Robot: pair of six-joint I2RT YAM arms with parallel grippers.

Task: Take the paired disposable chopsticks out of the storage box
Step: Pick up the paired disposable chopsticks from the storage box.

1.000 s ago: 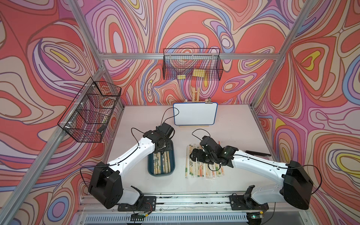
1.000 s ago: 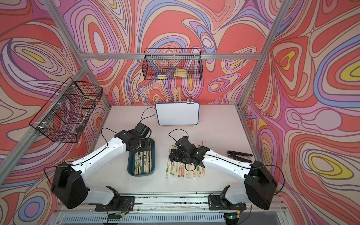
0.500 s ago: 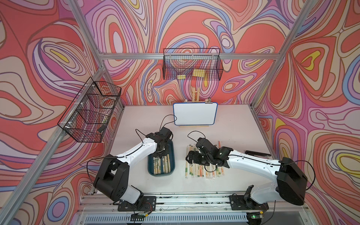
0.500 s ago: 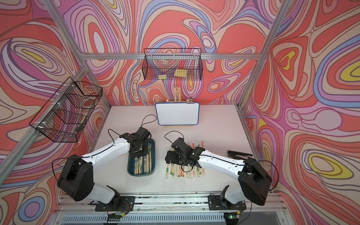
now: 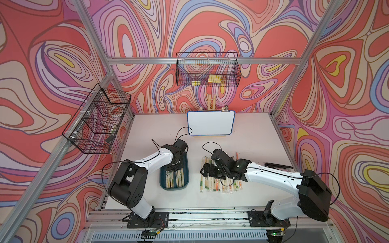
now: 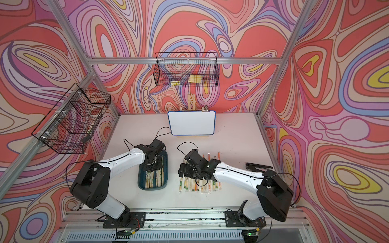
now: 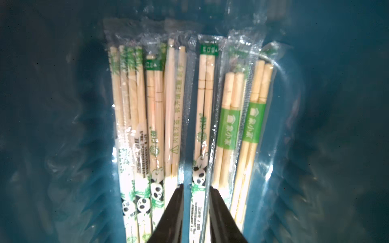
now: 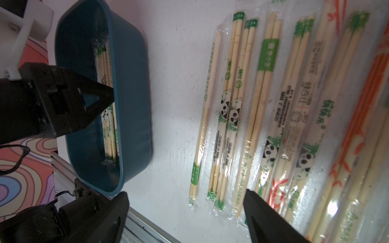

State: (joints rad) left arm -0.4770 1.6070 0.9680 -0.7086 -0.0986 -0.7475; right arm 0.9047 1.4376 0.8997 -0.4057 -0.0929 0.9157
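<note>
Whiteboard (image 5: 210, 123) behind, wall baskets (image 5: 207, 71) (two), neighbouring chopsticks (image 7: 155, 117) crowding left pincer (image 7: 196, 186)

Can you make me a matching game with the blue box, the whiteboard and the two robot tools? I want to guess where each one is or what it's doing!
Things:
1. dark teal rectangular plastic storage box
2. white rectangular whiteboard with a blue rim
3. left arm's black tool
4. right arm's black tool

States:
A. wide open above the white table, holding nothing
B. propped up at the back of the table
C. closing around one clear-sleeved bamboo chopstick pair
D. lying on the table with sleeved chopstick pairs inside

Pairs: 1-D, 2-B, 3-C, 4-A
</note>
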